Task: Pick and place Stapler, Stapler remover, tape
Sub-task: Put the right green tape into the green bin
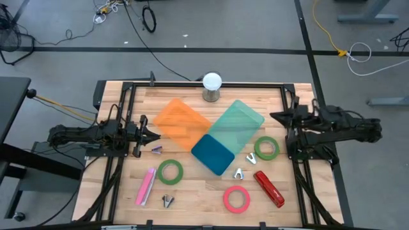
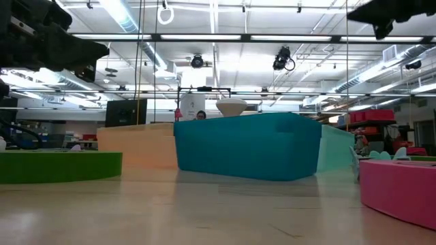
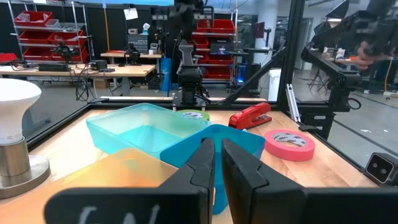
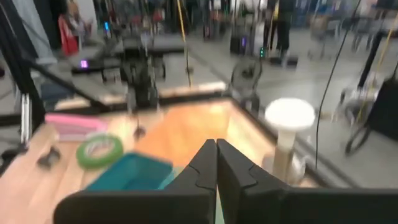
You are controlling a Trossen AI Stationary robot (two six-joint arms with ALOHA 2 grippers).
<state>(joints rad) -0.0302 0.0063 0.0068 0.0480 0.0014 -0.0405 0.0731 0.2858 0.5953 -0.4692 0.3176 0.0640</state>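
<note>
Wooden table [image 1: 192, 191]: left claw [image 1: 155, 135], right claw [image 1: 275, 116] both closed, empty.

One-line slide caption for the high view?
Left hand waits at the left table edge, right hand moves at the right; red stapler, pink tape roll and clear bins untouched.

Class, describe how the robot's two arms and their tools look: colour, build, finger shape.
Both arms are black, jointed and bulky. The left tool and right tool each end in two dark, flat fingers tapering to blunt tips. The left wrist's housing shows faint pale lettering.
</note>
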